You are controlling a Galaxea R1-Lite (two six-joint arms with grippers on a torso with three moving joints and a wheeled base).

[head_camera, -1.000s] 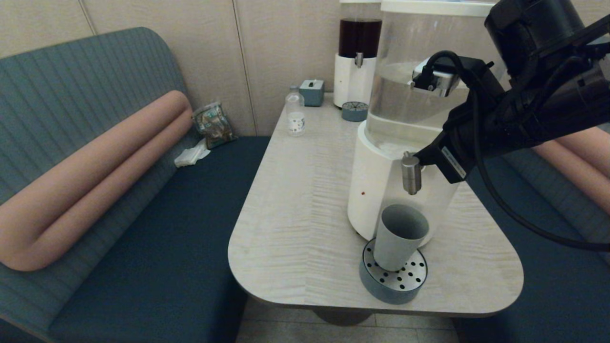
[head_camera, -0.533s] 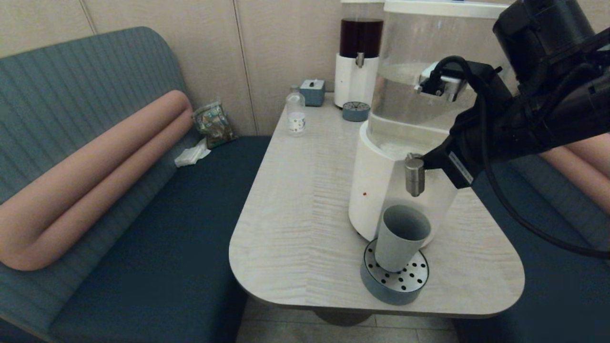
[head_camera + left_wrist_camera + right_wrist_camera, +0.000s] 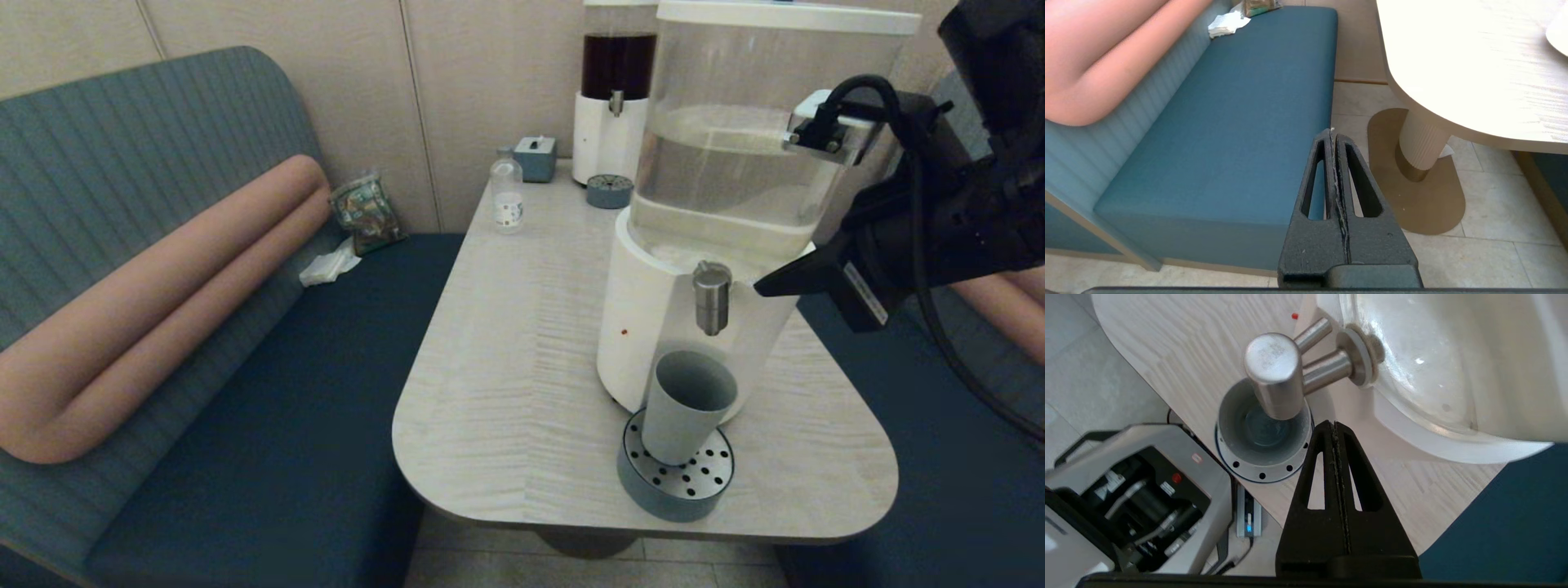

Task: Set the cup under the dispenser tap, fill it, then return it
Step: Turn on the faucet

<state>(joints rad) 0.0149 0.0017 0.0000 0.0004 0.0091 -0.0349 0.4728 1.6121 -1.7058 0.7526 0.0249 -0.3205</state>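
Our right gripper [image 3: 763, 289], fingers pressed together and empty, has drawn back from the dispenser tap [image 3: 711, 297], suggesting dispensing has ended. The cup [image 3: 686, 405] stands on the drip tray [image 3: 674, 482] beneath it. Only the right wrist view shows liquid inside. The left gripper [image 3: 1333, 134], likewise closed and empty, hangs beside the table.

A café or restaurant booth: teal upholstered bench [image 3: 245, 392] with a pink bolster [image 3: 163, 302], pale wood pedestal table [image 3: 522, 343] (two self-serve drink dispensers [image 3: 718, 204] on it).
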